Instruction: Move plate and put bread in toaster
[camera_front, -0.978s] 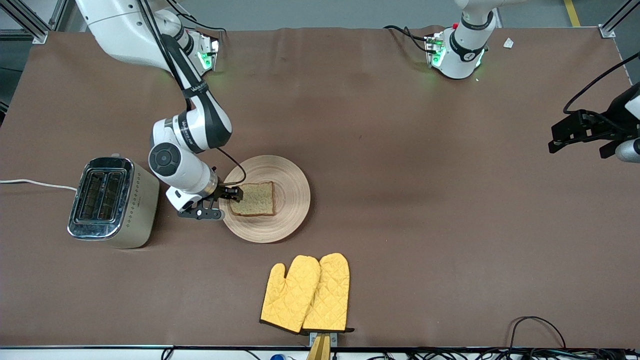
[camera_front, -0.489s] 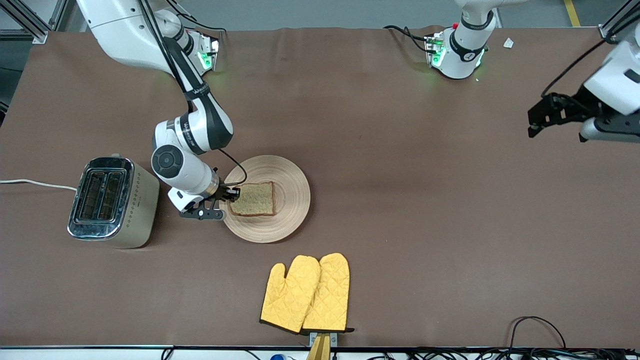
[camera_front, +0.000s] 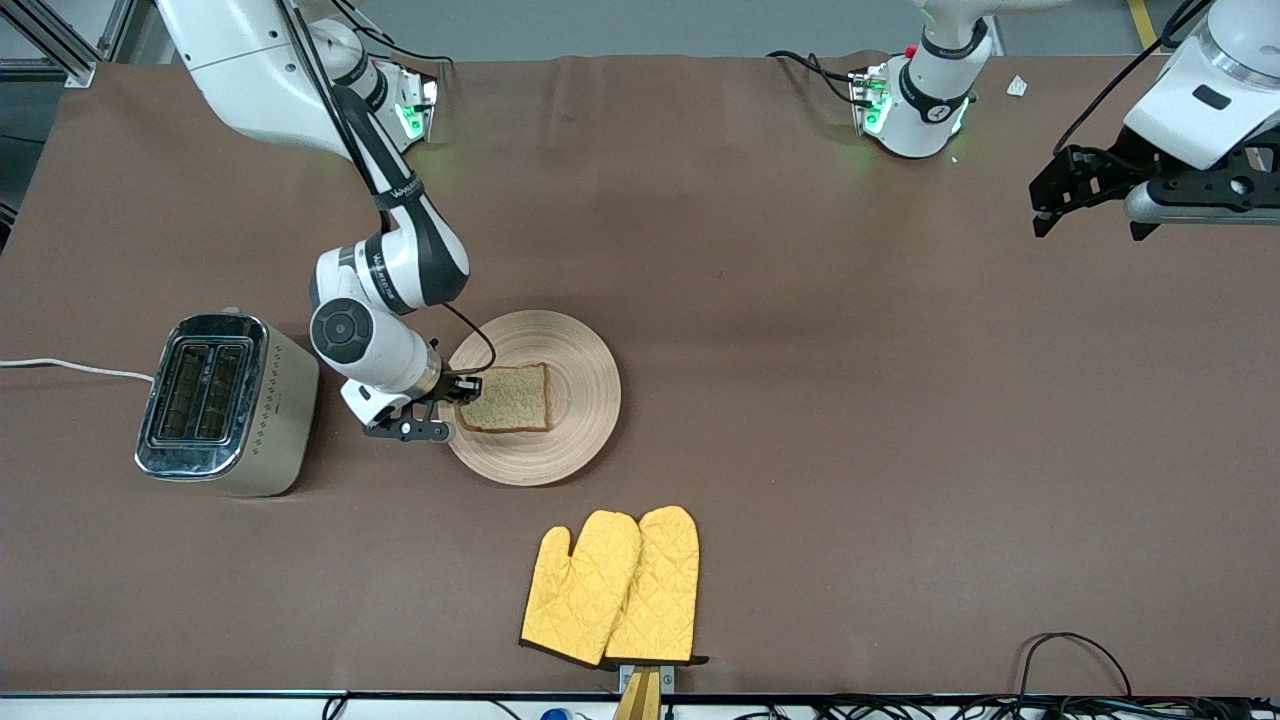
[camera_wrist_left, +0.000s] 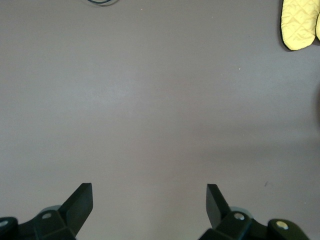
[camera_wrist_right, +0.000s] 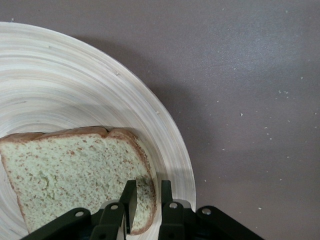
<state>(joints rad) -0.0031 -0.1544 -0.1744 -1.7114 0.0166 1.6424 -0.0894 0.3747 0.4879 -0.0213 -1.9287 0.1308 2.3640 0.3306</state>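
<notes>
- Work surface: a table (camera_front: 800, 420) covered in plain brown cloth, with the two arm bases standing along its edge farthest from the front camera.
- White cord (camera_front: 70, 368): runs from the table edge to the toaster at the right arm's end.
- Toaster (camera_front: 225, 403): beige body, chrome top, two slots facing up, both showing dark. It stands on the cloth beside the plate, apart from it.
- Right gripper (camera_front: 462, 388): positioned low at the plate rim on the toaster's side. In the right wrist view, the right gripper (camera_wrist_right: 146, 200) has its two fingers (camera_wrist_right: 129, 197) drawn close together across the crust edge of the bread, one on top of the slice and one at its edge.
- Plate (camera_front: 585, 420): round, pale wood, ring grooves. It rests flat on the cloth between the toaster and the table's middle.
- Bread (camera_front: 508, 398): one square slice, lying on the plate toward the toaster's side, crust edge at the right gripper's part-open fingers. The right wrist view shows the bread (camera_wrist_right: 70, 175) speckled, with a darker crust.
- Oven mitts (camera_front: 612, 588): a yellow quilted pair, side by side, nearer to the front camera than the plate.
- Left gripper (camera_front: 1085, 195): raised over bare cloth at the left arm's end, well apart from the plate. The left wrist view shows the left gripper (camera_wrist_left: 150, 204) spread wide with nothing between its fingers.
</notes>
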